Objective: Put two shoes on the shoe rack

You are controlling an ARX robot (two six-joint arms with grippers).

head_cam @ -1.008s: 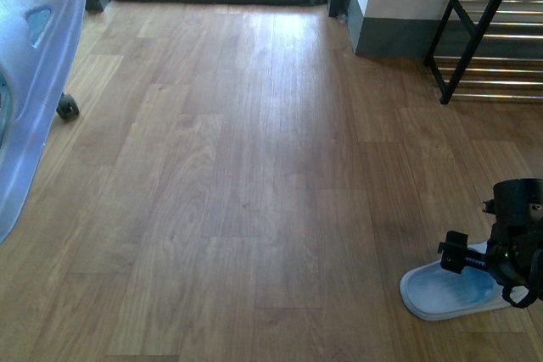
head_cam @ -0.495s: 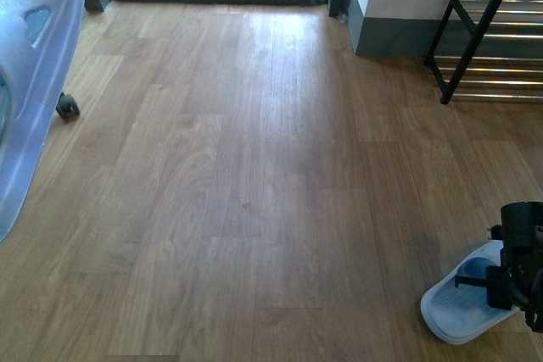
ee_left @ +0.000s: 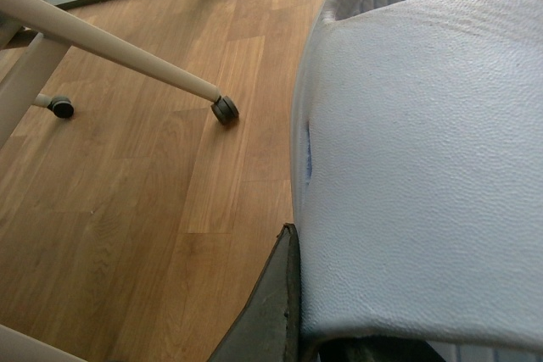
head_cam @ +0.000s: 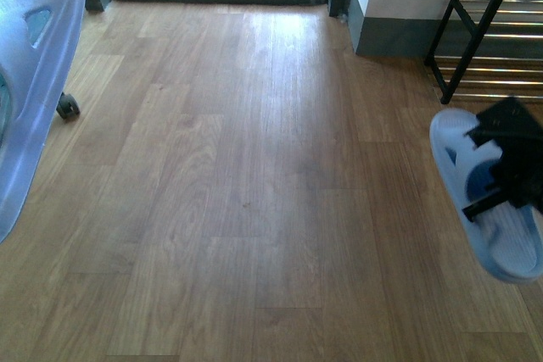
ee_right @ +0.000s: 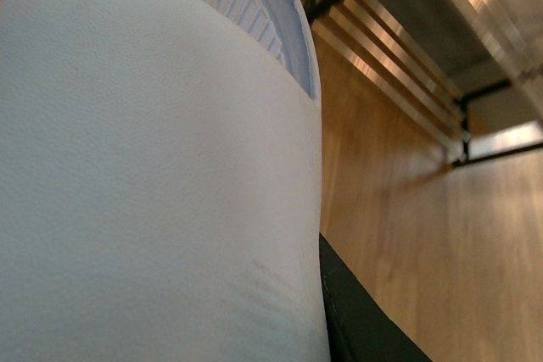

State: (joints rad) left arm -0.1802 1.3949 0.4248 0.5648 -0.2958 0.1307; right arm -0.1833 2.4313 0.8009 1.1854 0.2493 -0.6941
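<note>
White shoe, right side: the shoe (head_cam: 492, 218) hangs clear of the floor (head_cam: 254, 167). Its top faces the front camera and it sits on a slant, upper end near the rack's foot.
Right pincer (head_cam: 512, 167): pinching the shoe at about mid-length, its black body lying across the upper.
Rack (head_cam: 488, 6): upper right, by the wall. Neither shoe is on it.
Second shoe (head_cam: 34, 82): a pale shape at the left edge, close to the camera and off the floor. It fills the right part of the left wrist view.
Left pincer (ee_left: 288, 320): one dark finger lies against the upper and its partner is hidden. Judged to be pinching the second shoe, since that shoe hangs free.
Risk, collision: the shoe's upper end could strike the rack's slanted black leg if it is carried straight in.
Risk, placement: the rods are thin. Released on this slant, the shoe could tip or slide off, so the sole needs turning down first.
Risk, grip: the smooth upper may slip in the pincer during that turn.
Risk, sight: the second shoe masks the front camera's left side.
Markings: no brand or writing is readable. A small blue mark (ee_left: 307, 154) on the second shoe is too small to tell.
</note>
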